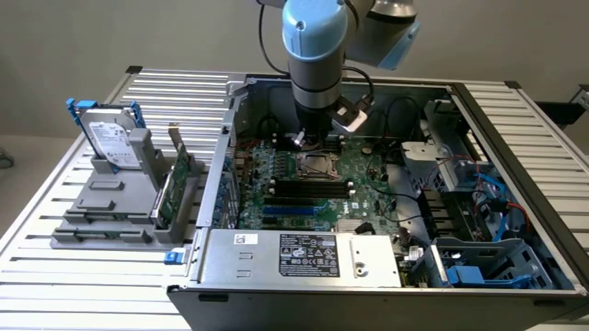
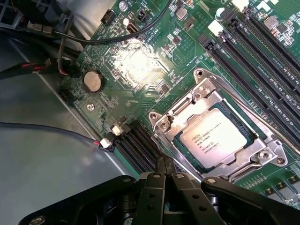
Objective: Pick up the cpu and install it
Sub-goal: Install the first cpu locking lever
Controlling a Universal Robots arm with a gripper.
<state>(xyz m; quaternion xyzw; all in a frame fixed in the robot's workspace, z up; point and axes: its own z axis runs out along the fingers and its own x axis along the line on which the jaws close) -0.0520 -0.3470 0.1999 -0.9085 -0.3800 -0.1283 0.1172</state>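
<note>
The big grey open-sided computer case (image 1: 387,276) lies on a slatted metal table (image 1: 184,89), and the arm reaches down into it over the green motherboard (image 1: 318,193). On a grey plastic fixture (image 1: 110,207) toward the exterior view's left stand a silver labelled hard drive in blue brackets (image 1: 110,141) and an upright green card (image 1: 175,186), well apart from the work. In the wrist view the square metal-framed socket (image 2: 218,133) sits beside the long black memory slots (image 2: 262,56), and the cpu (image 2: 213,138), a small flat square chip with a matte silver printed top, lies inside that frame, apparently seated level with its edges parallel to the frame. The black gripper (image 2: 164,176) hovers just beside the socket's near corner with its fingers (image 2: 159,171) pressed together and nothing between them. Judged from this, the chip is already in place, so doing the step well now means care: keeping the closed tip off the chip's top and off the frame's thin lever wire, and staying clear of the red-and-black cables (image 2: 42,70) and the round silver coin battery (image 2: 93,80) nearby, since a sideways nudge could tilt the chip on the contacts beneath it.
</note>
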